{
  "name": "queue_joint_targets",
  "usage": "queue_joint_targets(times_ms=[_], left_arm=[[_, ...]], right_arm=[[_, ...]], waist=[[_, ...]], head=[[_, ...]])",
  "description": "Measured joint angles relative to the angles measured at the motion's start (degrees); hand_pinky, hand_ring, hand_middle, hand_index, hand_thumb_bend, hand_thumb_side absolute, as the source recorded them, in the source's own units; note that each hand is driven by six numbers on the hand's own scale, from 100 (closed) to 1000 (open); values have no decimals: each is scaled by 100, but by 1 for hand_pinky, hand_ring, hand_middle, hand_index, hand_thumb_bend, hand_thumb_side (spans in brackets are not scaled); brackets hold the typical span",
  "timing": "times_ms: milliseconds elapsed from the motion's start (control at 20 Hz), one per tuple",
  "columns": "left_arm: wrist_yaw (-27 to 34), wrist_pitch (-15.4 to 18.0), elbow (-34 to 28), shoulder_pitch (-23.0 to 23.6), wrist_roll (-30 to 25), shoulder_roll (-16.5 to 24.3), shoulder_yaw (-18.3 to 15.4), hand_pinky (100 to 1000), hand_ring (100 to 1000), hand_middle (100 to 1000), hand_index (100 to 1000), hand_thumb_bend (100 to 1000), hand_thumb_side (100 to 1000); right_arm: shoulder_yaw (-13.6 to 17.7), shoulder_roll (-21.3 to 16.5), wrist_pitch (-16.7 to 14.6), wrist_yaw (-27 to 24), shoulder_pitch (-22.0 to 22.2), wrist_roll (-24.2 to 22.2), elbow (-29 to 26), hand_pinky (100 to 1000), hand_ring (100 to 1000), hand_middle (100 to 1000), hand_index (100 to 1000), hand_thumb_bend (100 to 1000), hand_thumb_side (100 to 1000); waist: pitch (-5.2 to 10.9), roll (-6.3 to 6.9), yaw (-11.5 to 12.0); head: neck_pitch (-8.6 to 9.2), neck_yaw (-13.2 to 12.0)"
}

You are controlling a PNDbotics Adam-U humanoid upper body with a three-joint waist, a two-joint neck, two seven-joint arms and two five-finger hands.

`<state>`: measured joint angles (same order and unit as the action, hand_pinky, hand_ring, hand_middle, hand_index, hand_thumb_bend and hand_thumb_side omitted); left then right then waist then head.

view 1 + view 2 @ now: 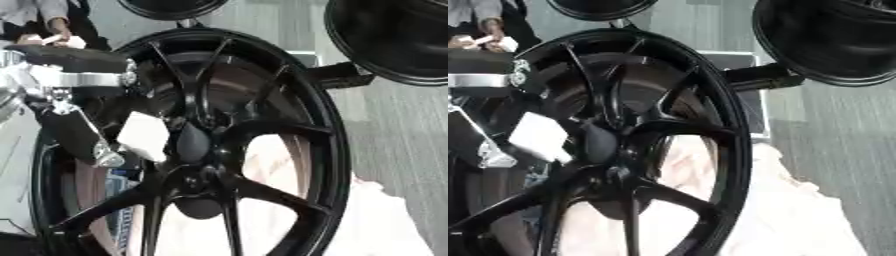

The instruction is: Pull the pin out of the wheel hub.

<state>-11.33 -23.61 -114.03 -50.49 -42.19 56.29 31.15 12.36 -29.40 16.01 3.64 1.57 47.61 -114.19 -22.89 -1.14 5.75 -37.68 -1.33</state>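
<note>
A large black wheel hub (262, 125) with thin spokes lies flat and fills both views; its centre (199, 180) is low in the middle. My left arm (74, 132), black with silver joints, comes in from the left across the rim. My left hand (144, 135), with a white block at its fingers, is up against the spokes just above and left of the hub's centre. A dark rounded shape (192, 142) lies beside it against the spokes; I cannot tell whether it is the pin or part of the hand. My right hand shows in no view.
A second black wheel (833, 40) hangs at the upper right on a dark bracket (759, 77), and part of a third wheel (171, 7) shows at the top. White cloth (798, 215) lies below the hub. Grey floor (402, 135) runs along the right.
</note>
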Motion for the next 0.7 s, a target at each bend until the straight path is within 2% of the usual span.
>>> queue_joint_targets(times_ms=[400,700], left_arm=[[299,-166,0,85,726,6,-297,549,343,253,464,388,100],[614,-6,-1,212,1229,78,-865,535,279,189,392,409,100]], right_arm=[[35,42,-27,-10,31,27,0,628,684,605,650,100,470],[57,46,-56,-22,58,56,0,628,684,606,649,100,470]], waist=[[30,14,9],[66,29,35]], head=[[0,1],[5,52]])
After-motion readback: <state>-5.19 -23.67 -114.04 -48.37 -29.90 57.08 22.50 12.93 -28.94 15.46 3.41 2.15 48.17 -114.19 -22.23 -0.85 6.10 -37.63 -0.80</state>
